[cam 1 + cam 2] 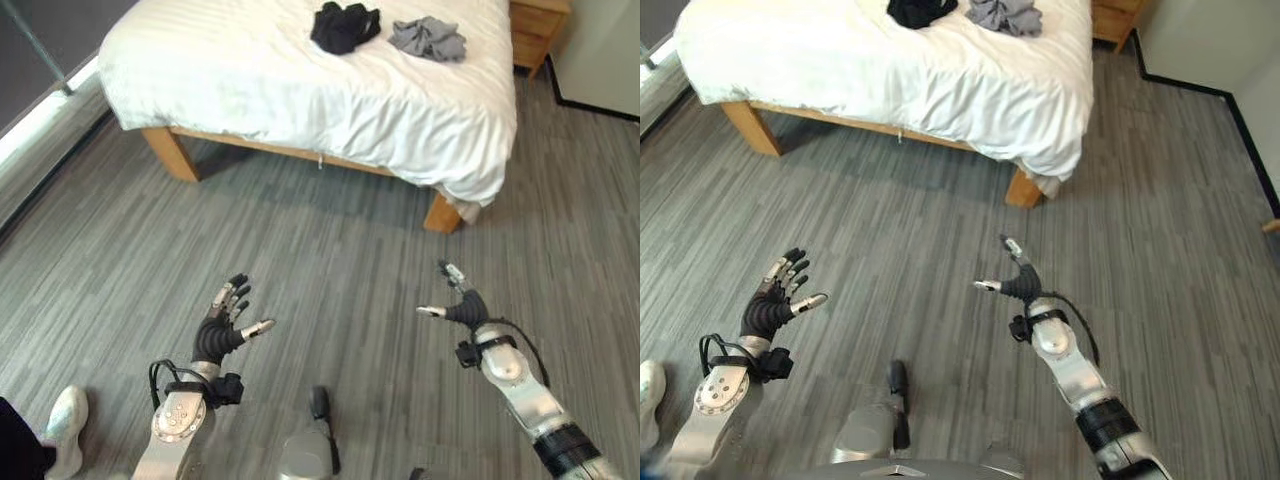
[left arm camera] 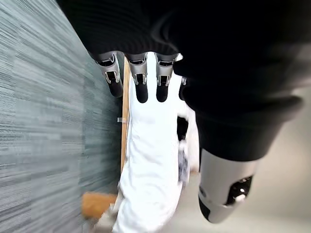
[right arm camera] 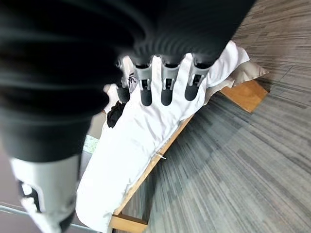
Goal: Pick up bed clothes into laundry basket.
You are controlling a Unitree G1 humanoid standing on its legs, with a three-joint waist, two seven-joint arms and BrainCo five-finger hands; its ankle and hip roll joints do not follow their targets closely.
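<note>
A black garment [image 1: 344, 25] and a grey garment [image 1: 428, 38] lie bunched side by side on the white bed [image 1: 250, 70] at the far side of the room. The same two garments show as the black garment [image 1: 920, 10] and the grey garment [image 1: 1004, 14] in the right eye view. My left hand [image 1: 222, 322] hovers open over the grey floor, well short of the bed. My right hand [image 1: 458, 300] is also open above the floor, nearer the bed's corner. Both hold nothing.
The bed stands on wooden legs [image 1: 172, 152], with the sheet hanging low at its near right corner [image 1: 470, 190]. A wooden nightstand [image 1: 538, 28] stands beside it. A person's white shoe [image 1: 62, 425] is at the lower left. Grey plank floor lies between me and the bed.
</note>
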